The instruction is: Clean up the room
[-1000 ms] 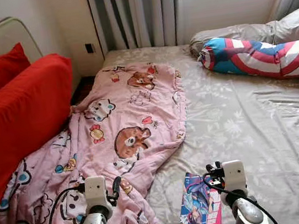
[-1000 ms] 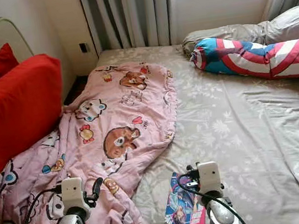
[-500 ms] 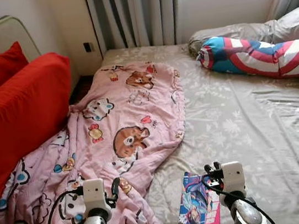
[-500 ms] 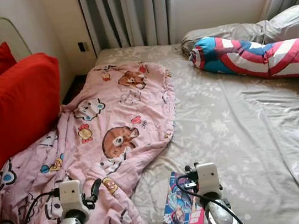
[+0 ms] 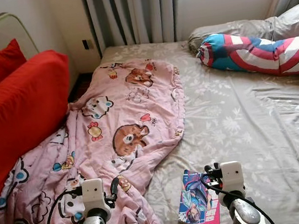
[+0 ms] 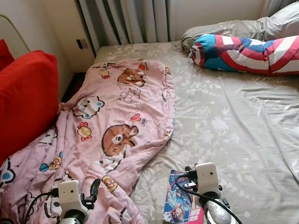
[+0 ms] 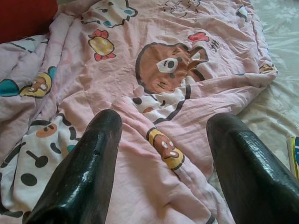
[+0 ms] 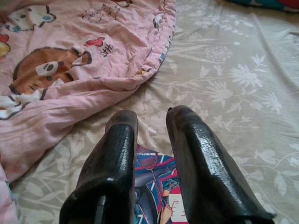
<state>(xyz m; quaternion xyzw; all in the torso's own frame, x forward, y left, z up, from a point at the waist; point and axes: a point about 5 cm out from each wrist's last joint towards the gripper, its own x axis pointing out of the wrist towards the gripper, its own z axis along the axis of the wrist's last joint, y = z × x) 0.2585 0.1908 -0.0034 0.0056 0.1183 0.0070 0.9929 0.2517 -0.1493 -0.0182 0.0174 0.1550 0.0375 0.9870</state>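
Blanket (image 5: 119,133): we see a pink cartoon-print blanket sprawled over our left half of the bed, its long axis running from the near left corner, by the red cushions, up toward the curtains; the far end is rounded, the near end bunched in folds.
Bed (image 5: 252,131): grey-green floral sheet, wrinkled, bare on our right side.
Book (image 5: 201,208): a colourful comic-style book lies flat on the sheet just beside the blanket's near edge, its long axis pointing roughly toward the far end of the bed.
Left gripper (image 7: 161,154): we hold it low over the blanket's near folds, fingers spread wide with nothing between them.
Right gripper (image 8: 150,135): it hovers over the far end of the book, fingers a narrow gap apart, gripping nothing.
Red cushions (image 5: 16,114): two, propped along the blanket's left edge.
Pillows (image 5: 264,54): a striped red, white and blue bolster lies crosswise at the far right, grey pillows behind it.
Curtains (image 5: 132,11): grey, hanging beyond the bed.
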